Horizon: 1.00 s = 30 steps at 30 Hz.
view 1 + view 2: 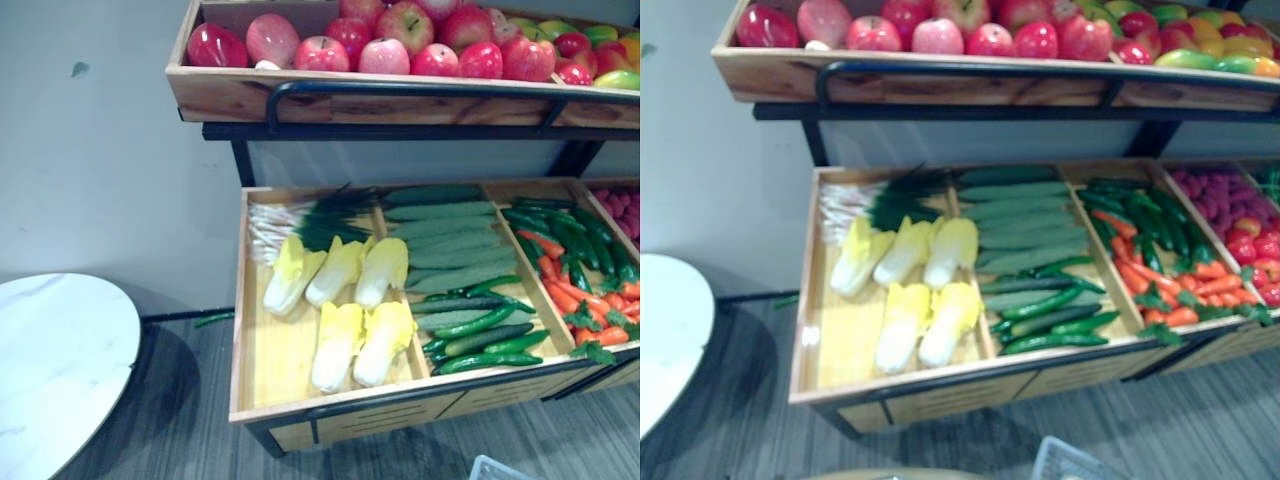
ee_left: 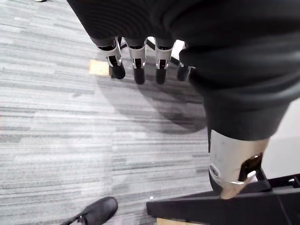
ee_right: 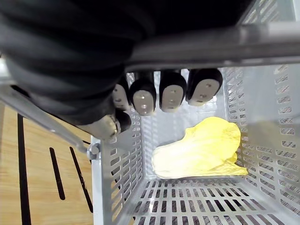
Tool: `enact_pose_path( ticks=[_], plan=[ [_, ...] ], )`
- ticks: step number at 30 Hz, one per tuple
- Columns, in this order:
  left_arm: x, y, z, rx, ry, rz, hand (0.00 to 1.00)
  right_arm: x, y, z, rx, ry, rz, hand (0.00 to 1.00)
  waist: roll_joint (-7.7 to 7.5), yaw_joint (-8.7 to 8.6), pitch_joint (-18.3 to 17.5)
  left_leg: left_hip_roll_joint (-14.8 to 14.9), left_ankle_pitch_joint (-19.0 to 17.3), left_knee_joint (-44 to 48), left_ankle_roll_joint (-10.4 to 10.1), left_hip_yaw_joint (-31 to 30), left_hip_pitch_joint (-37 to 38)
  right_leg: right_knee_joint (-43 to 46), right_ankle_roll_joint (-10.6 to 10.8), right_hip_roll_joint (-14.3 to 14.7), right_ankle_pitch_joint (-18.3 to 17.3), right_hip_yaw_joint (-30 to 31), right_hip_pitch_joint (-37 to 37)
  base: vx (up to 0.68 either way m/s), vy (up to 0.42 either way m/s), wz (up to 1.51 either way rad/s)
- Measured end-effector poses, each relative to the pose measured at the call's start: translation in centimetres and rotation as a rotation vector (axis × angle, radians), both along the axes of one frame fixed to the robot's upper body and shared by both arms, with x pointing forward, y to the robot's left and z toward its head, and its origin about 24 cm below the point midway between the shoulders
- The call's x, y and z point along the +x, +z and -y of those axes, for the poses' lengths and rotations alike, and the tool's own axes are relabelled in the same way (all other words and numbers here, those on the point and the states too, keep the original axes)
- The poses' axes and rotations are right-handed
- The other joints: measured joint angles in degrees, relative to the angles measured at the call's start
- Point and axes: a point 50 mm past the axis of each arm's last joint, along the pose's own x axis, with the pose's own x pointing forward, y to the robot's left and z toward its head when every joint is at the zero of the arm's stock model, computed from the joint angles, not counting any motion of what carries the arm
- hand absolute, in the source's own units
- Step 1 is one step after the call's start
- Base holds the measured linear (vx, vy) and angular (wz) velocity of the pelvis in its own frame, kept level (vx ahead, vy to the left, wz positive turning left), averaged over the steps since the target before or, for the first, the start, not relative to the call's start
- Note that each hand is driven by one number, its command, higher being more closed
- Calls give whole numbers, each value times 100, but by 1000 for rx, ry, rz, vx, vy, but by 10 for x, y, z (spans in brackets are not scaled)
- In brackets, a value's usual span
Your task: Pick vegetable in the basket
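The right hand has its dark-tipped fingers curled round the grey metal handle of a pale grey perforated plastic basket, gripping it from above; on the basket's slotted bottom, close to one wall, lies a single yellow-and-white leafy cabbage; a corner of the basket also shows at the lower edge of the eye views, in front of the stand. The left hand hangs over the grey striped carpet floor, fingers straight and loose, holding nothing.

A light wooden lower tray on a black metal frame is split into compartments; in its left compartment five more yellow-and-white cabbages lie in two rows, three toward the middle and two near the front edge; a bunch of white-and-green spring onions fills the back left corner; the middle compartment holds pale green ridged gourds at the back and dark green cucumbers toward the front edge; the next compartment holds orange carrots beside dark green vegetables. Above, an upper wooden tray carries red apples; a round white marble table stands to the left of the stand, apart from it.
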Motion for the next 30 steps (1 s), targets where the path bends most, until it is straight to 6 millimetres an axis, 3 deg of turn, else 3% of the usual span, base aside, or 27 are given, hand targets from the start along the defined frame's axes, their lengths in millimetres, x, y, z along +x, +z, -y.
enact_pose_path(
  ticks=[4,7,8,10,11,12,14,15,18,21,22,24,27,30],
  plan=[
    [4,-4,8,-65,-66,-14,0,4,1,2,-4,-48,32,100,-133,-16,264,78,-465,676,-32,163,110,486,-102,-139,-82,293,-31,39,35,-33],
    [14,-10,26,-148,-202,-24,0,10,5,9,-31,-56,73,100,168,-30,367,410,-1013,1486,26,495,-156,1269,-179,-69,313,939,-689,-75,113,-70],
    [25,-9,29,-161,-240,-4,0,16,7,8,-45,-43,97,100,291,-33,393,537,-1081,1628,89,711,-251,1377,-191,25,803,955,-1043,-84,189,-98],
    [38,-8,28,-162,-264,26,0,30,9,7,-54,11,131,100,294,-44,484,531,-1014,1518,230,1099,-247,945,-413,46,1623,403,-1274,-84,222,-123],
    [41,-8,30,-172,-269,38,0,43,9,4,-47,56,151,100,417,5,594,590,-982,1262,481,1586,-105,248,-524,110,2151,-137,-1056,-215,153,-141],
    [46,-6,28,-166,-278,50,0,60,10,-2,-37,109,175,100,298,-57,751,548,-1012,1248,567,2005,24,1339,-892,-149,1246,-1077,-1108,-229,133,-140],
    [47,-7,29,-181,-298,47,0,62,9,-3,-29,138,175,100,216,-30,785,542,-1065,1242,644,2496,177,2778,-967,-449,315,-1943,-990,-206,126,-132],
    [46,-8,32,-194,-316,37,0,67,9,-4,-21,163,181,100,221,-29,783,534,-1050,1167,670,2817,264,3289,-971,-542,147,-2258,-735,-162,106,-138],
    [44,-9,34,-206,-317,31,0,85,10,-8,-10,213,196,100,198,-1,778,523,-1045,1169,684,3501,412,3677,-909,-727,28,-2380,-291,-58,-7,-147],
    [47,-8,32,-204,-308,36,0,96,11,-12,-6,260,204,100,88,-11,706,556,-1050,1363,697,4255,408,3195,-580,-837,123,-2062,38,-83,-190,-144],
    [45,-9,31,-204,-275,28,0,100,12,-12,-7,272,209,100,148,-29,707,664,-1074,1484,666,4437,394,2835,-465,-678,-161,-2024,21,-77,-246,-110],
    [37,-12,37,-228,-259,10,0,93,12,-7,-17,291,181,100,222,-14,581,815,-1035,1672,722,4592,311,2341,-350,-441,-403,-1961,-60,-70,-337,-117],
    [33,-17,56,-279,-241,13,0,95,15,2,-44,358,150,100,580,16,372,1241,-982,2143,720,5022,328,1618,-390,1,-499,-1781,-93,7,-353,-108],
    [35,-18,64,-298,-241,22,0,86,13,1,-39,392,118,100,731,-49,306,1639,-881,2499,664,5039,645,1589,-416,249,-513,-1760,117,-11,-202,-52]
  ],
)
